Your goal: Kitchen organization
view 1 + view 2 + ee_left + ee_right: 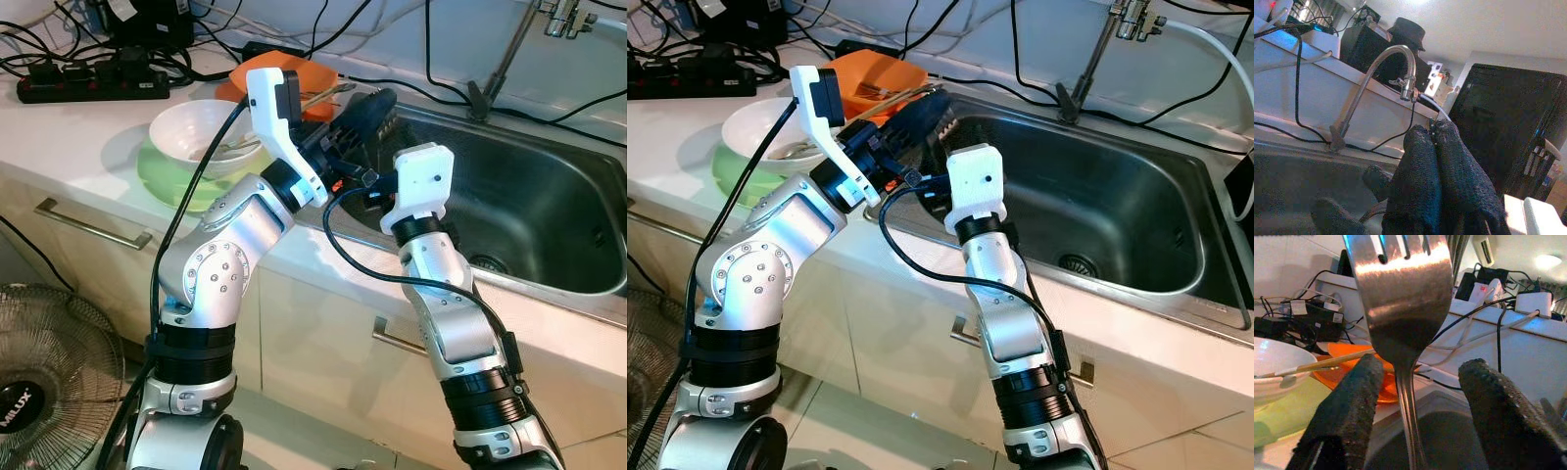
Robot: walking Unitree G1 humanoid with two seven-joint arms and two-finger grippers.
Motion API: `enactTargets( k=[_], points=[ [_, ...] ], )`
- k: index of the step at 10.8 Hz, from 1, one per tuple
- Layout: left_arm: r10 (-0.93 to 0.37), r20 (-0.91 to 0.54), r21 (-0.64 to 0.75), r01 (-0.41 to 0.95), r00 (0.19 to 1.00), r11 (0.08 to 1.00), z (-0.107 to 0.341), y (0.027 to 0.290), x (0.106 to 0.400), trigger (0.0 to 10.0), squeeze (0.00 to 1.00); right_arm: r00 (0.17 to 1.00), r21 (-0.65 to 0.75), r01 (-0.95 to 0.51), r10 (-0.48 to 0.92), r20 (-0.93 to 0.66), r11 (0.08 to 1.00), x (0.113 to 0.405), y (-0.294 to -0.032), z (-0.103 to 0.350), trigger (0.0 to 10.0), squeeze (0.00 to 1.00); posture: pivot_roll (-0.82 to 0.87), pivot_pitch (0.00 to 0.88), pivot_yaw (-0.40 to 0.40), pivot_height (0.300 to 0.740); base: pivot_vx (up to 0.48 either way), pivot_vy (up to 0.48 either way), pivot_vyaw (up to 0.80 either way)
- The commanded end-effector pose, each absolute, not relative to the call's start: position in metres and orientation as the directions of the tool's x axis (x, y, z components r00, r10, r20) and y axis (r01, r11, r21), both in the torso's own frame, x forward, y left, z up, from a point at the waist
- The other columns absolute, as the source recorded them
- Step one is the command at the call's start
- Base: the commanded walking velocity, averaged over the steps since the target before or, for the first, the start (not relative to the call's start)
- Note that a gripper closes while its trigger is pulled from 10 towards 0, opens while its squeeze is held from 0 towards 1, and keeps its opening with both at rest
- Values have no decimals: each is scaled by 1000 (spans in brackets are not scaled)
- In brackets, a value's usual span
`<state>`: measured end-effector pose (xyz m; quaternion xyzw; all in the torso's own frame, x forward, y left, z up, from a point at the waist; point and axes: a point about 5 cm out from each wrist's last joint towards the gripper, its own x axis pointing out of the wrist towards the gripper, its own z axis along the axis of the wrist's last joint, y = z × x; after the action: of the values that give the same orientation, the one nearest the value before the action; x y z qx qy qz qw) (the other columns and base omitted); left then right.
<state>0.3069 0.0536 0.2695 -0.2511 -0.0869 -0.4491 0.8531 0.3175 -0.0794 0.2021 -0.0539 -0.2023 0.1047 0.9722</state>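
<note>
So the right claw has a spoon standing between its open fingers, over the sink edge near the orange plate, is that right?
Not a spoon. The right wrist view shows a fork, tines up, between the right claw's open fingers. The rest holds: it's at the sink edge, near the orange plate.

A bowl sits on the counter left of the sink.

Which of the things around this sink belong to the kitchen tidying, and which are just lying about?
Job: silver metal fork between the right gripper's open fingers; white bowl on green plate; orange dish with wooden chopsticks; steel sink.
Lying about: black power strip, black cables, floor fan.
</note>
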Motion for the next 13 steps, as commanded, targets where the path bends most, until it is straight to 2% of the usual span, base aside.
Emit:
enactTargets(
  k=[1, 13],
  points=[
    [-743, 360, -346, 821, 564, 455, 269, 48, 306, 10000, 0, 893, -131, -178, 216, 394, 975, 318, -82, 208, 0, 0, -88, 19, -57, 740, 0, 0, 0],
    [-717, 354, -327, 798, 600, 506, 268, 53, 311, 10000, 0, 903, -116, -194, 223, 367, 974, 319, -82, 203, 0, 0, -82, 40, -63, 740, 0, 0, 0]
  ],
)
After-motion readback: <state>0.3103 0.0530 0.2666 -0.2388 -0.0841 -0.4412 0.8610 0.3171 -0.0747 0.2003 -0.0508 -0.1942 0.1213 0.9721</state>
